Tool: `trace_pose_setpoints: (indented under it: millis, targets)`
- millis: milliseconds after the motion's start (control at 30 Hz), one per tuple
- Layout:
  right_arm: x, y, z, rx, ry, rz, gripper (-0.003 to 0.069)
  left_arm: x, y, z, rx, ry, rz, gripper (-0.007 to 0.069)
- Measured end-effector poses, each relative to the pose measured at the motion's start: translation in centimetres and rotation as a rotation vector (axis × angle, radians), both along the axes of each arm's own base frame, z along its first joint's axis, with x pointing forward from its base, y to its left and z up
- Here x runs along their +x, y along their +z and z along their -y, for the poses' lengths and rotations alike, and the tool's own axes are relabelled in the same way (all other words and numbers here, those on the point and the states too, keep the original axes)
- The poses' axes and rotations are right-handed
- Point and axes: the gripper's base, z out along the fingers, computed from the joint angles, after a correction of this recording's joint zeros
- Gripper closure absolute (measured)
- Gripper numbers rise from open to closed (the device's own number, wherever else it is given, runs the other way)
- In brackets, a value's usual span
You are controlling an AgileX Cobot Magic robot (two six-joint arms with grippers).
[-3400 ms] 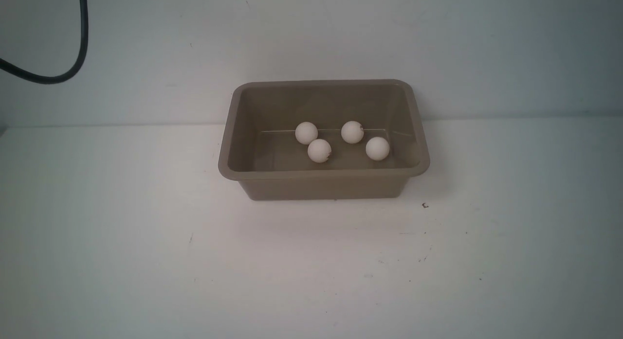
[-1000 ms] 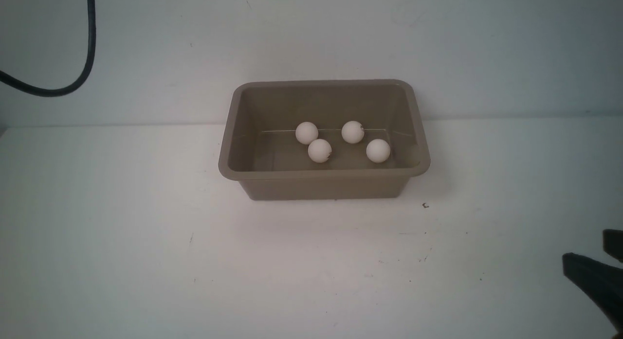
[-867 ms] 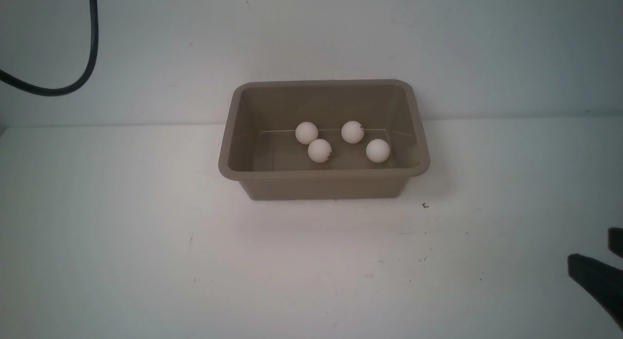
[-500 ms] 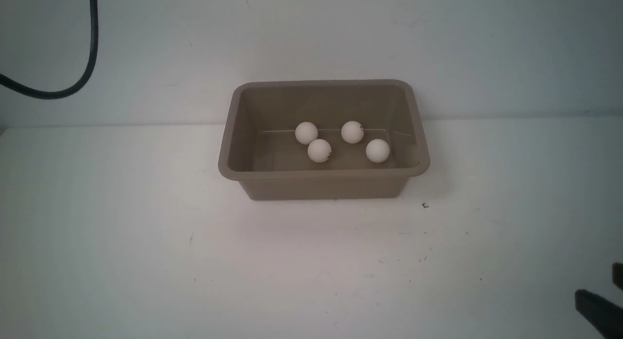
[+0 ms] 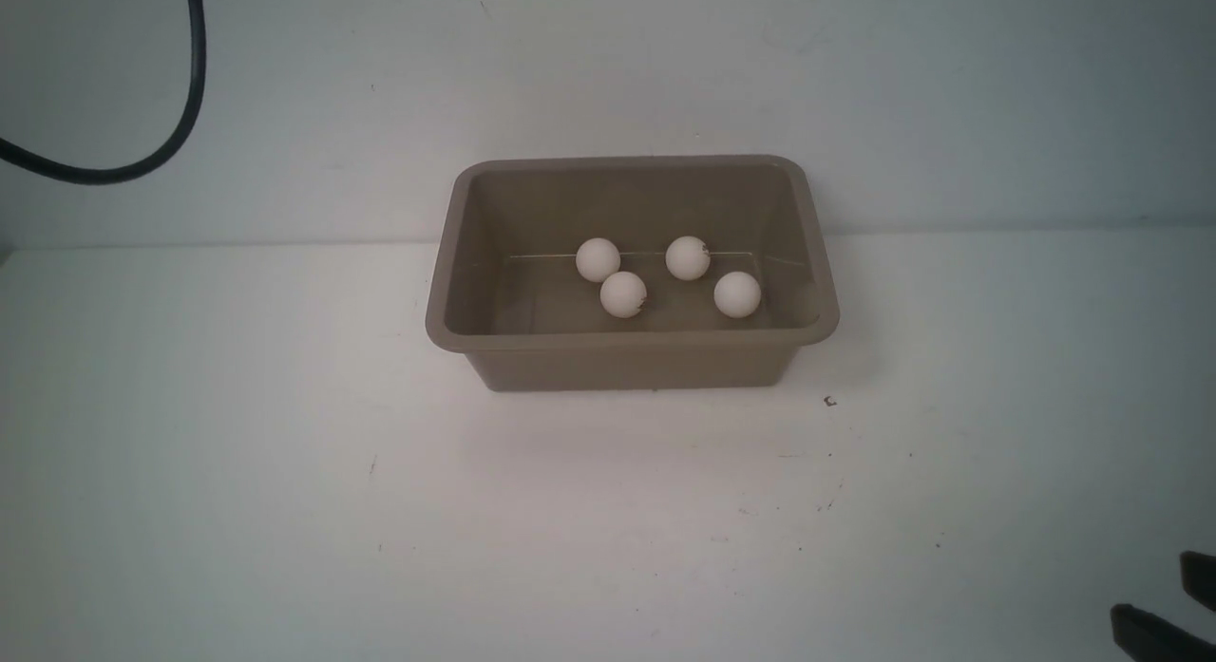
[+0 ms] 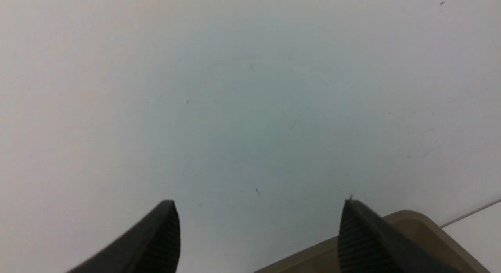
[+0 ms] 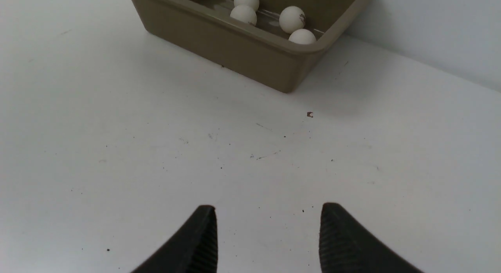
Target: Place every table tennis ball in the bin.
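Balls: four small matte white table tennis balls [image 5: 665,275] are sitting in the taupe rectangular plastic bin [image 5: 631,360].
Change: right gripper [image 7: 266,234] is lowering near-right, jaws narrowing but apart, empty.
Left gripper [image 6: 256,230]: spread, empty.
Table [image 5: 237,472]: showing no balls; task looking finished.

White tabletop [image 5: 285,510], lightly scuffed with small dark specks. Plain pale wall [image 5: 608,73] behind it. Black cable [image 5: 180,111] loops at upper left.
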Motion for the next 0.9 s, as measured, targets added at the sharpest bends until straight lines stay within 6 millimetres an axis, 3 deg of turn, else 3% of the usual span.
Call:
trace_pose_setpoints:
  millis: [167,700,900]
  targets:
    - [-0.1,-0.2,0.0,-0.008,0.006,-0.02,0.0323,-0.1,0.3,0.3,0.024,-0.044,0.051,0.0134]
    - [-0.4,-0.7,0.0,-0.031,0.024,-0.085,0.0324,1.4,-0.4,1.1,-0.247,-0.113,0.008,0.0134]
    - [-0.4,-0.7,0.0,-0.031,0.025,-0.085,0.0324,1.3,-0.4,1.2,-0.118,-0.14,0.072,0.0134]
